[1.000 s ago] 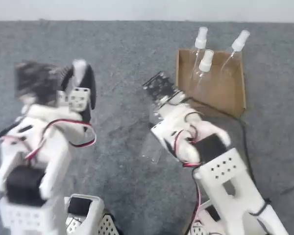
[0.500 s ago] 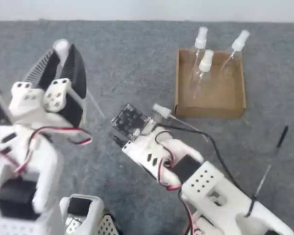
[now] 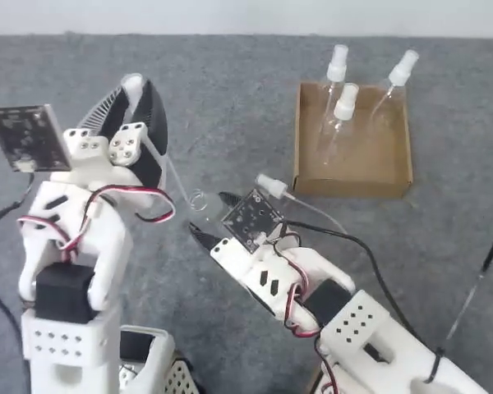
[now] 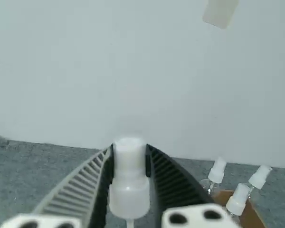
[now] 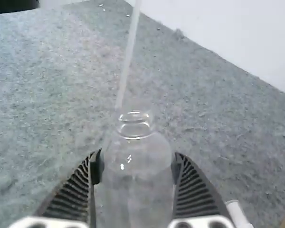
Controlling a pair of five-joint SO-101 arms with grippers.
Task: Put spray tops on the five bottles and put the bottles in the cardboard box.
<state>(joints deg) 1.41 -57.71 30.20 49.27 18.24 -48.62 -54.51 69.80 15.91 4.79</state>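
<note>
The left gripper (image 4: 129,153) was seen clamped on a white spray top (image 4: 128,183), which was held raised with its thin dip tube (image 3: 171,168) hanging down. The right gripper (image 5: 137,164) was closed around a clear bottle (image 5: 135,185), held with its uncapped neck turned up toward the tube. The tube's tip was placed just beside that neck; whether it was inside could not be told. Three topped bottles (image 3: 343,103) were stood in the cardboard box (image 3: 398,176). A loose spray top (image 3: 271,185) was laid on the grey carpet (image 3: 230,90), just beside the box's near corner.
</note>
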